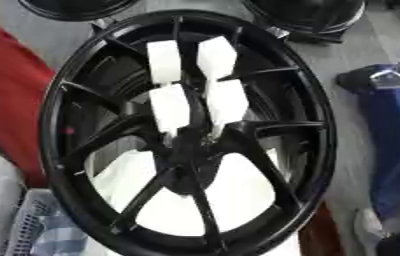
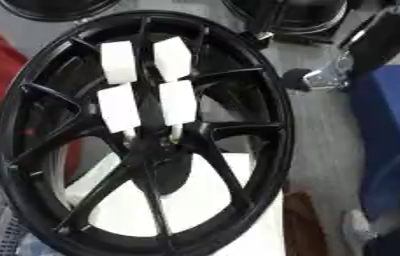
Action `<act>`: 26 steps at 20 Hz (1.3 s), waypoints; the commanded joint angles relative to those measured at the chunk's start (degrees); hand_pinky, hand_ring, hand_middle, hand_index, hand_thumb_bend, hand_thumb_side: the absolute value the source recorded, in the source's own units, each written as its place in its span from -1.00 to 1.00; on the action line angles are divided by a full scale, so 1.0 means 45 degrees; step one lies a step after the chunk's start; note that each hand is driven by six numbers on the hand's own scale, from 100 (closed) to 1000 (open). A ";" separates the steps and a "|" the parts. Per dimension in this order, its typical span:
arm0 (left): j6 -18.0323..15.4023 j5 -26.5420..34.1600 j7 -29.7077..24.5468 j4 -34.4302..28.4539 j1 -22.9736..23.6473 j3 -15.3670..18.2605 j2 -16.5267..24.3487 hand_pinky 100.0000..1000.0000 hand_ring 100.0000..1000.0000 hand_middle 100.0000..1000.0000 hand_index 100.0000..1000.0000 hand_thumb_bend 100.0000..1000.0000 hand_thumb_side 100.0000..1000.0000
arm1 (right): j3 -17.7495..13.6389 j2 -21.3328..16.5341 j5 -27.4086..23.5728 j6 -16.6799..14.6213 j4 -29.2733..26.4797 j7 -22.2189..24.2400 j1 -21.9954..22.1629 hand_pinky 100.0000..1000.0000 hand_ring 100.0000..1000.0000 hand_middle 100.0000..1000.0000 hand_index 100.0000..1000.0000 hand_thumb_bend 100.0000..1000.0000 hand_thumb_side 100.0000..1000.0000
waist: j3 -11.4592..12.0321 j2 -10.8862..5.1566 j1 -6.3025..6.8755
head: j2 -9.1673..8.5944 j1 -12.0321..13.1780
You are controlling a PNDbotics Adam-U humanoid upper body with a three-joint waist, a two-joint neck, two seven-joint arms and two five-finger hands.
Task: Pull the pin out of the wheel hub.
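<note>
Grey floor [image 1: 352, 45] fills the background, with a red mass [image 1: 7, 100] along its left side, a blue one [image 2: 396, 125] on the right, and two more dark rims [image 1: 308, 15] at the far edge.

Nearly the whole view is taken by the black wheel hub [image 1: 319, 150], lying flat and face up, its spokes running in to the centre boss [image 1: 190, 150]. Behind its lower half a white board [image 1: 238, 190] shows through the gaps. A pale lattice basket [image 1: 28, 220] sits by the wheel's lower left rim.

Four white blocks [image 1: 170, 107] sit in the upper half of the wheel, two above and two below, close together. From the lower pair, thin pale stems [image 2: 133, 134] run down into the centre boss. I take these to be the pins with their white grips, though which one the task means cannot be told.

My silver and black gripper is held in the air by the wheel's upper right rim.

Only one hand appears in either view, and the state of the fingers cannot be told. By my reading nothing has been pulled yet. The stems look seated in the boss, so the reach, the grasp on a white block and the pull itself are all left to do.
</note>
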 commanded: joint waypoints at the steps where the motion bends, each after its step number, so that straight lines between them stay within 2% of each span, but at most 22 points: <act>1: 0.0001 0.0018 -0.0042 -0.0150 -0.0066 0.0025 0.0239 0.44 0.13 -0.08 0.37 -0.28 0.07 | 0.0379 0.0546 0.0090 0.0476 0.0460 0.0364 -0.0905 0.70 0.44 0.30 0.48 -0.46 -0.58 | 0.0049 -0.0280 0.0027 | -0.0059 -0.0210; 7: 0.0018 0.0041 0.0004 -0.0177 -0.0064 0.0070 0.0151 0.44 0.13 -0.08 0.37 -0.28 0.08 | 0.1395 0.2238 0.0625 0.0906 0.2202 0.0945 -0.2873 0.70 0.43 0.30 0.49 -0.50 -0.58 | 0.0215 -0.0245 -0.0039 | -0.0076 -0.0465; 13: 0.0035 0.0056 0.0012 -0.0225 -0.0165 0.0075 0.0085 0.44 0.11 -0.08 0.37 -0.28 0.07 | 0.1812 0.3402 0.0935 0.0854 0.3726 0.1003 -0.3816 0.71 0.43 0.31 0.50 -0.54 -0.56 | 0.0484 -0.0153 -0.0134 | -0.0065 -0.0612; 19: 0.0043 0.0070 0.0066 -0.0255 -0.0225 0.0115 0.0075 0.44 0.11 -0.08 0.37 -0.27 0.07 | 0.1977 0.3721 0.0816 0.0570 0.4215 0.1277 -0.3922 0.73 0.46 0.35 0.56 -0.39 -0.47 | 0.0613 -0.0089 -0.0197 | -0.0136 -0.0707; 26: 0.0053 0.0077 0.0084 -0.0236 -0.0252 0.0131 0.0075 0.44 0.11 -0.08 0.37 -0.27 0.08 | 0.2014 0.3757 0.0214 0.0335 0.4376 0.1891 -0.3899 0.74 0.47 0.38 0.59 -0.36 -0.39 | 0.0636 -0.0047 -0.0201 | -0.0146 -0.0719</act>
